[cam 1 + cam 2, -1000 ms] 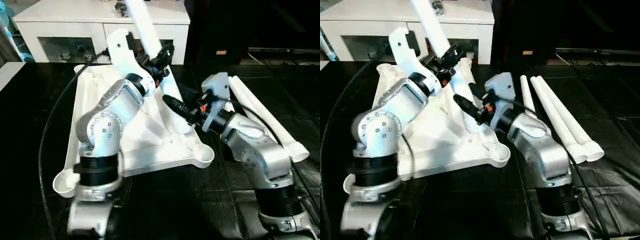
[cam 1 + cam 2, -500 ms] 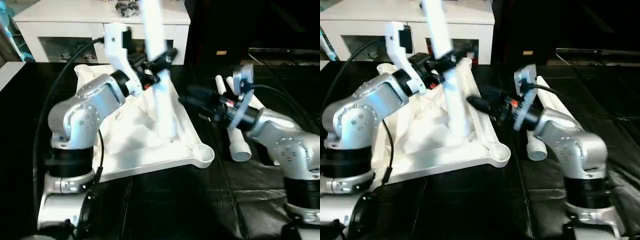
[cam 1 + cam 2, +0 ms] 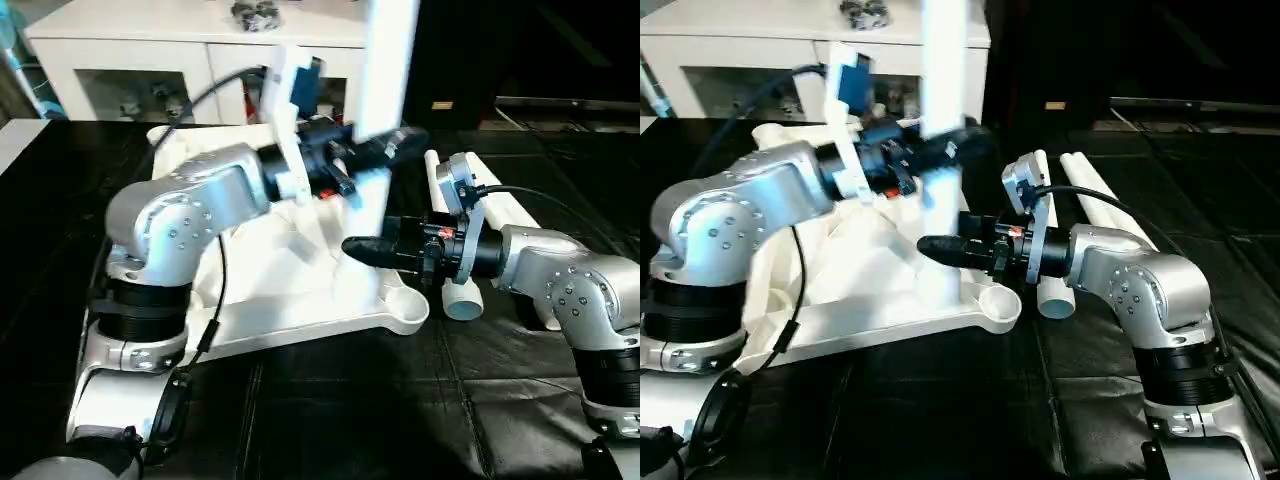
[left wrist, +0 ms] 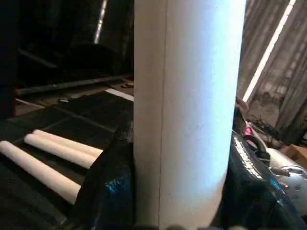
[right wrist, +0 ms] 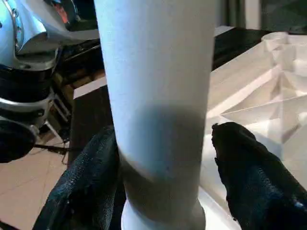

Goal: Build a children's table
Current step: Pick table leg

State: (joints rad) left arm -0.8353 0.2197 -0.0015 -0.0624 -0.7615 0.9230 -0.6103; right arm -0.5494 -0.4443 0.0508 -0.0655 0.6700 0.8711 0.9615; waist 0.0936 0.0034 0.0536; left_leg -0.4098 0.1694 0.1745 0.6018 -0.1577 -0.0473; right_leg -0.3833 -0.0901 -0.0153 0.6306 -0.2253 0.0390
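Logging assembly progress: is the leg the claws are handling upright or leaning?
Upright. The leg is held vertically above the tabletop's near corner, left claw above, right claw below.

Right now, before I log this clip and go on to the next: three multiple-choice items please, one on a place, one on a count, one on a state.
1. Where is the held leg's lower end?
A. On the white cabinet
B. Above the upturned tabletop, by its near right corner
C. Among the loose legs

2. How many loose legs lie to the right of the tabletop?
A. One
B. Three
C. Five

3. What is the left claw doing?
A. Closed on the upright leg
B. Hanging open over the cabinet
C. Resting flat on the tabletop

Answers: 1 B, the leg is held above the tabletop beside its near right corner socket. 2 B, three loose legs show side by side. 3 A, the left claw has a finger pressed on each side of the leg.
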